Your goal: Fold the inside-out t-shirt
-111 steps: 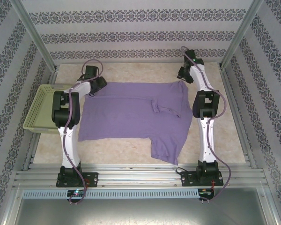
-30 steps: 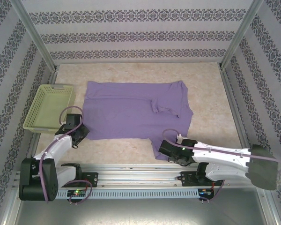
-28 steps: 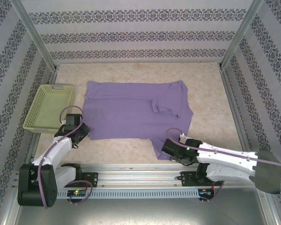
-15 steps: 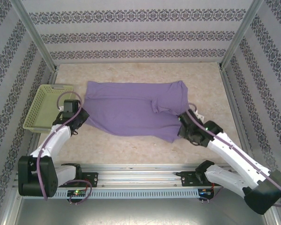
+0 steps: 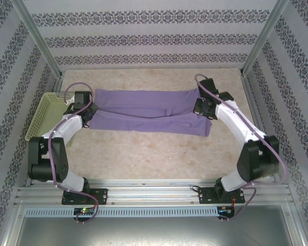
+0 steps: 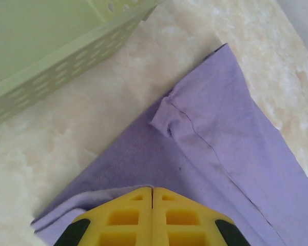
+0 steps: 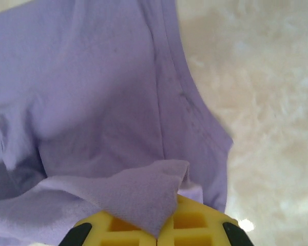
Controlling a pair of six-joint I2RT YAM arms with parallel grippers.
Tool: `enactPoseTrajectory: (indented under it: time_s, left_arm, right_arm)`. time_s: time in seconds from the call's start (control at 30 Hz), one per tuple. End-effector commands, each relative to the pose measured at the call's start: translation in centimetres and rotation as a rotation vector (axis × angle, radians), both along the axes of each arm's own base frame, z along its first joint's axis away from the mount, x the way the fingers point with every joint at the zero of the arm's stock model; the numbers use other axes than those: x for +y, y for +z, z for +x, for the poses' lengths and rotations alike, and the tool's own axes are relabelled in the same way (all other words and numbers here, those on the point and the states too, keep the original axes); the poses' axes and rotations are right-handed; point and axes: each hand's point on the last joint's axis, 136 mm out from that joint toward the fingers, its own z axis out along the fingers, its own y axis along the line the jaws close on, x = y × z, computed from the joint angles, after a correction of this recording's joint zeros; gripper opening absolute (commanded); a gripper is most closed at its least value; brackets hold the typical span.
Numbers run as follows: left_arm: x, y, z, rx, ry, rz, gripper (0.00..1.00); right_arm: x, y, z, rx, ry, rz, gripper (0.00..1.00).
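T-shirt (image 5: 143,110) lies on far half of table (image 5: 154,154). Looks folded in two, long way, like wide band. Left end just beside basket (image 5: 41,115).

Left tool (image 6: 152,192) pinched tight on left corner of cloth. Right tool (image 7: 164,218) pinched tight too, flap of cloth caught in it at right end.

Step in hand, best guess: lay folded edge down.
To do well: keep both ends level, pull gently so cloth goes flat, line edges up, then let go.

Purple cloth plain, seam stitches show. No words or tags to read.
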Motion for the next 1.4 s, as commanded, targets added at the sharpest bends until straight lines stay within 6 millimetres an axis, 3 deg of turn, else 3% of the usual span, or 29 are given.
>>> enactPoseTrajectory:
  time_s: [0.0, 0.17, 0.33, 0.53, 0.8, 0.83, 0.9, 1.0, 1.1, 1.2, 1.37]
  left_arm:
    - [1.0, 1.5, 2.3, -0.063, 0.050, 0.031, 0.00]
    - [2.2, 0.8, 3.3, -0.031, 0.082, 0.063, 0.00]
    - [2.0, -0.7, 5.5, -0.008, 0.036, 0.053, 0.00]
    - [2.5, -3.1, 6.5, 0.062, 0.041, 0.052, 0.00]
    - [3.0, -4.6, 7.3, 0.139, 0.025, 0.070, 0.02]
    - [3.1, -4.5, 7.3, 0.146, 0.026, 0.074, 0.04]
    - [3.2, -4.1, 7.3, 0.155, 0.022, 0.082, 0.11]
    - [3.2, -2.5, 7.3, 0.152, 0.009, 0.090, 0.38]
    - [2.5, 0.1, 7.2, 0.093, -0.023, 0.090, 0.51]
    - [0.5, 2.1, 6.8, 0.045, -0.093, 0.098, 0.61]
    - [-4.4, 1.4, 7.1, -0.014, -0.253, 0.043, 0.66]
  right_arm:
    - [-0.1, 0.8, 3.1, -0.028, 0.033, -0.039, 0.00]
    - [0.0, -0.7, 6.5, 0.015, 0.042, -0.065, 0.00]
    - [-0.2, -2.6, 8.6, 0.052, 0.030, -0.075, 0.00]
    - [-1.7, -4.9, 10.1, 0.077, -0.016, -0.073, 0.00]
    - [-2.4, -7.0, 11.4, 0.113, -0.022, -0.087, 0.00]
    - [-2.3, -7.1, 11.6, 0.111, -0.017, -0.081, 0.04]
    - [-2.3, -6.9, 12.1, 0.109, -0.016, -0.082, 0.28]
    - [-3.1, -6.1, 12.1, 0.127, -0.038, -0.083, 0.53]
    - [-3.5, -4.7, 11.4, 0.098, -0.040, -0.062, 0.66]
    - [-3.4, -3.9, 10.0, 0.070, -0.029, -0.044, 0.75]
    - [-2.5, -5.6, 8.7, 0.079, 0.001, 0.012, 0.81]
